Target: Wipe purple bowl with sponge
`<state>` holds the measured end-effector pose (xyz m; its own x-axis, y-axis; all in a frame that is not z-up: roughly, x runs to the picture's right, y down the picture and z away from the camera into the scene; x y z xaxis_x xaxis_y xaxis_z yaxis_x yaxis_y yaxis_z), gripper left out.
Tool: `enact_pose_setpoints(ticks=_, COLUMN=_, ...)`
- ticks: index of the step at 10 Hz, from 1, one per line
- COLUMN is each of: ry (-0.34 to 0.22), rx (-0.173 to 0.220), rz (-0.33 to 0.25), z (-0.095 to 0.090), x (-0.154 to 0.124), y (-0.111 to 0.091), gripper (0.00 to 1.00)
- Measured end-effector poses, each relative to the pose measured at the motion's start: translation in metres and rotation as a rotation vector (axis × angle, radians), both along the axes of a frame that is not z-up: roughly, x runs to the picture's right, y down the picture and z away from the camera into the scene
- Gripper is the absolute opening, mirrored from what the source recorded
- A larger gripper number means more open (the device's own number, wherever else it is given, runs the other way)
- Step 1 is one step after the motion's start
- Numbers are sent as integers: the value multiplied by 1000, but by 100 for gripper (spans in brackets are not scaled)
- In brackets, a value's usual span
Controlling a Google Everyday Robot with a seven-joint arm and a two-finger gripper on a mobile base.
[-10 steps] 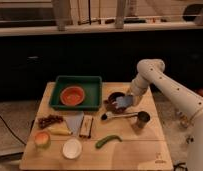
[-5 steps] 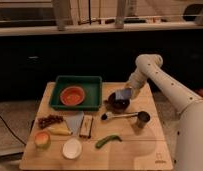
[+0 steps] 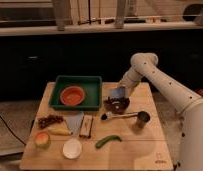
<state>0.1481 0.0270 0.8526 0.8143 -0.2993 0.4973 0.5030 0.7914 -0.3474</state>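
The purple bowl (image 3: 116,104), small and almost black, sits on the wooden table right of the green tray. The sponge (image 3: 117,93), a small light-blue block, stands at the bowl's upper rim and dips into it. My gripper (image 3: 120,90) comes down from the upper right at the end of the white arm and is shut on the sponge, directly over the bowl. The sponge hides the back of the bowl's inside.
A green tray (image 3: 94,86) holds an orange bowl (image 3: 72,95). A metal cup (image 3: 142,119) with a long handle lies just below the purple bowl. Further forward are a green pepper (image 3: 109,141), a white bowl (image 3: 72,148), grapes (image 3: 49,120) and a pale triangular piece (image 3: 74,121).
The arm has lifted and swung toward the upper left. The gripper with the sponge has shifted slightly left over the purple bowl. The bowl stays where it was.
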Motion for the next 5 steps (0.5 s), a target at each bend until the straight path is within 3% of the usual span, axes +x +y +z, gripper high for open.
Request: enact_pose_setpoints(ticks=5, ry=-49, rx=0, rz=-3, z=-21, x=4, y=11, gripper=1)
